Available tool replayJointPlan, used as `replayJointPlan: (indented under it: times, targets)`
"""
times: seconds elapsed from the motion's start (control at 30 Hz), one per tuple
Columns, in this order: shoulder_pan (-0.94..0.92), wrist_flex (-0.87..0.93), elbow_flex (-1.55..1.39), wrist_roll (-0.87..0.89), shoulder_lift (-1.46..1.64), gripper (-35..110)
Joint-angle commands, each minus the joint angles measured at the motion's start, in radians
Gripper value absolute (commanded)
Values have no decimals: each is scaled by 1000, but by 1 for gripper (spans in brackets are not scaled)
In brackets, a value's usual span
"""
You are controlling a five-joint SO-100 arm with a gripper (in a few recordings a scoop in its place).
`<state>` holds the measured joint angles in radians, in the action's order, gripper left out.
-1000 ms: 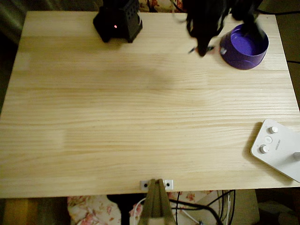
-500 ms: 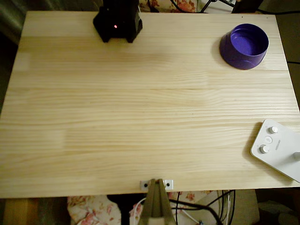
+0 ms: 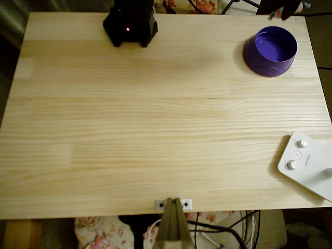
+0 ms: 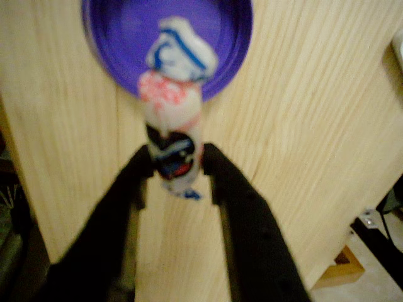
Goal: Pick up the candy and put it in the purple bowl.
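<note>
Overhead view: the purple bowl stands near the far right corner of the wooden table, upright and mouth up. Its lighter inside looks bare; nothing lies in it that can be made out. A black motor base sits at the far edge, left of centre, with a small red light on it. A white box with knobs lies at the right edge, toward the near corner, well apart from the bowl.

Wrist view: the gripper holds the candy between its two black fingers, which are drawn narrow and pinch the wrapper at its dark-marked lower end. The rest of the sweet, white with pink and blue marks, sticks out forward past the fingertips. Its free end overlaps the bowl's near rim in the picture, so the candy hangs in the air near or over the bowl; how high above it cannot be told.

The candy looks very light, with a thin, crinkly wrapper that is probably somewhat slick and will give under pressure. Held only by one end, it could swivel or slide out. A hold across the thicker middle would be surer. Being so light, it may cling to a finger when let go.
</note>
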<state>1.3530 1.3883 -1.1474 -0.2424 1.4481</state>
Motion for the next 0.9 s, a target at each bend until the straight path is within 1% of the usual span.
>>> replayJointPlan:
  times: [0.0, 0.3, 0.47, 0.87]
  targets:
    - [-2, -43, 83, -17, -6, 5]
    - [-12, -104, 97, -14, -94, 5]
    - [-12, -101, 160, -17, -140, 5]
    - [-18, -98, 183, -15, -169, 7]
